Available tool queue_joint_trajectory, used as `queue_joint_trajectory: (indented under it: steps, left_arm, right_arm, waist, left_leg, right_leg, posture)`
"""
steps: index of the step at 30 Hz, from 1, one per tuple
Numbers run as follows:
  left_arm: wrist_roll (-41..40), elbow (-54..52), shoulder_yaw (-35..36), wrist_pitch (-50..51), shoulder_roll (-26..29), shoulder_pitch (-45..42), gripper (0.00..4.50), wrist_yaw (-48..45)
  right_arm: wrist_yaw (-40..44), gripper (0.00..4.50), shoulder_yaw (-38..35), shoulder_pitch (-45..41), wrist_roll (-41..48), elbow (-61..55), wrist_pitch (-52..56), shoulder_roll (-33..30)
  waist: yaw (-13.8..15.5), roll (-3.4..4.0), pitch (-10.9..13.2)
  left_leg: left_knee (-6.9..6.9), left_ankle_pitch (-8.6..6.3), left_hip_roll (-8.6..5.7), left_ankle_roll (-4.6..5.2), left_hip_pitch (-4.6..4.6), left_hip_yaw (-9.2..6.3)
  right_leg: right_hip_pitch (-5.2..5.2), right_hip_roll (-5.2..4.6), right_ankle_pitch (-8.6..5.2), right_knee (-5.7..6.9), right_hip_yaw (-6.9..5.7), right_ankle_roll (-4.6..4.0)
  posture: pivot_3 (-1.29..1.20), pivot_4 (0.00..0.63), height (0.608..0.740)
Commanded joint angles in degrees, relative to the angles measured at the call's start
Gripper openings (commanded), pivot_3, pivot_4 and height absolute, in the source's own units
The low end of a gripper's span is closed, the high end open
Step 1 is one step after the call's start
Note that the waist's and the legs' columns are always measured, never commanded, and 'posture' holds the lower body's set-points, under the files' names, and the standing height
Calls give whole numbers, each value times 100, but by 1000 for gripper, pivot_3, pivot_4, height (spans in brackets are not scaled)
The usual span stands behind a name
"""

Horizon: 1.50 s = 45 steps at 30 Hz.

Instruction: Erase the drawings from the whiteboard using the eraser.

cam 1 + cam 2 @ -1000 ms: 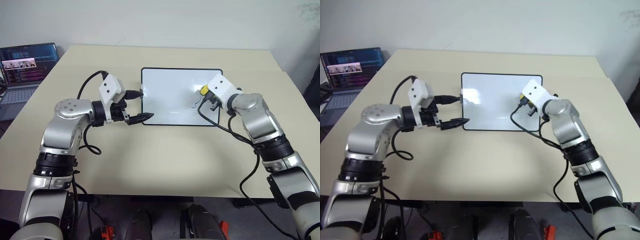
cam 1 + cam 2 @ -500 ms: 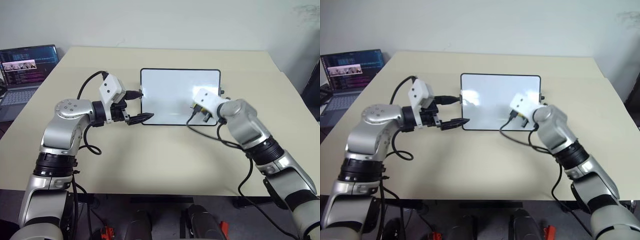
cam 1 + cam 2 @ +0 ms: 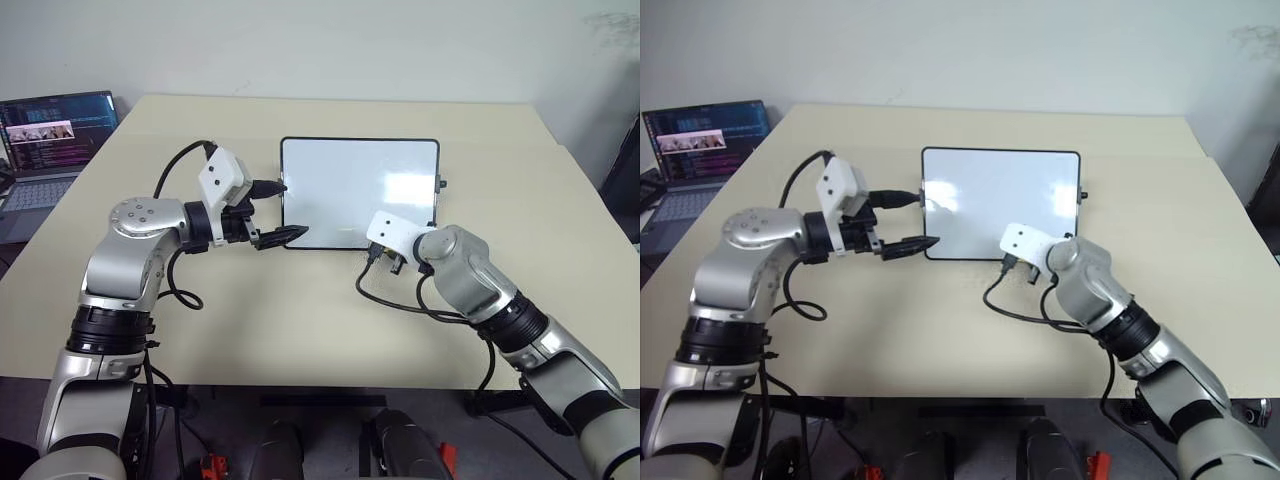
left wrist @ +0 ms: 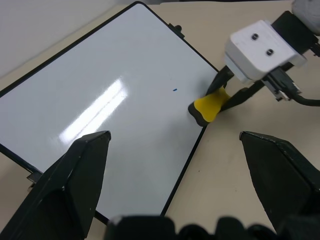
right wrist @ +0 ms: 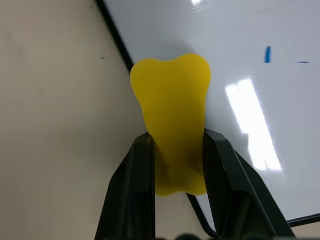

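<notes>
My right end effector (image 5: 175,150) is pinching the eraser (image 5: 172,112), yellow block squeezed between both fingers, sitting right on the near edge of the whiteboard (image 3: 340,180), half over the black frame and half over the surface (image 3: 300,320). My left end effector (image 3: 278,212) is spread wide at the board's left edge, one finger up by the side knob, one down at the near-left corner; whether it actually touches the frame, I can't quite tell from here.

The drawings are nearly gone. A short blue dash (image 5: 267,54) and a fainter fleck beside it sit further in on the board, just past the eraser.

Here's the danger: the eraser is straddling the frame. If I push forward with it tilted, the black underside may catch the raised edge and shove the whole board, and a loose brace on the left won't stop it sliding. Press too lightly and I skim over that dash and leave it. The block is also held near its tail, so a hard drag could twist it out of my grip.
</notes>
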Motion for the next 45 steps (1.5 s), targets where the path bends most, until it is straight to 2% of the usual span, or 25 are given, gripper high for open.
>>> queue_joint_trajectory:
  steps: [1, 4, 10, 14, 21, 25, 29, 45]
  left_arm:
    - [-42, -121, 116, -82, 6, -88, 4500, 31]
    - [-44, -113, 108, -94, -4, -89, 4500, 20]
    - [-32, -65, 101, -117, -12, -127, 4500, 3]
    - [-25, -33, 87, -131, -28, -151, 4500, -13]
    - [0, 49, 38, -174, -95, -207, 4500, -40]
    - [1, 29, 36, -160, -128, -197, 4500, -39]
    - [-1, 23, 53, -159, -116, -179, 4500, -44]
    - [-13, 87, -21, -189, -208, -285, 4500, -103]
  right_arm:
    - [-677, 967, -539, -457, -190, 772, -182, -41]
    - [-1175, 967, -789, -781, -232, 1377, -393, 11]
    - [-1288, 967, -842, -801, -282, 1523, -470, 105]
    - [-946, 967, -658, -584, -247, 1090, -331, 93]
    - [-113, 967, 177, 40, -247, 85, 65, 326]
    - [73, 967, 428, 200, -356, -104, 152, 384]
    - [22, 967, 350, 149, -427, -2, 130, 343]
    - [-1072, 967, -715, -552, -539, 1041, -1, 121]
  waist:
    - [2, 0, 0]
    - [2, 0, 0]
    - [0, 0, 0]
    - [-1, 0, 0]
    - [-33, 0, 0]
    - [-49, 0, 0]
    - [-17, 0, 0]
    - [15, -1, 0]
  left_leg:
    - [1, 1, 0, 0, 0, 0]
    - [3, 10, -1, 0, 0, 0]
    - [1, 13, -1, 0, 0, 1]
    - [0, 13, 0, 0, 1, 1]
    - [-5, 12, 4, 1, 2, 0]
    - [-3, 12, 6, 0, 3, 0]
    - [-3, 12, 5, 0, 2, 0]
    - [-1, 31, 4, -8, 1, -1]
  right_leg:
    - [0, 0, 0, 1, 0, 1]
    - [1, 0, 4, 1, 2, 9]
    - [1, 1, 5, -1, 3, 9]
    - [0, 2, 4, 1, 3, 10]
    - [-2, 7, 2, -1, 4, 10]
    - [-2, 10, -2, 0, 6, 17]
    - [-1, 9, -2, -1, 5, 17]
    - [-1, 9, 13, -4, 8, 23]
  posture:
    - [0, 150, 740]
    - [0, 150, 740]
    - [0, 150, 740]
    - [0, 150, 740]
    - [0, 150, 740]
    - [0, 150, 740]
    - [0, 150, 740]
    - [0, 150, 740]
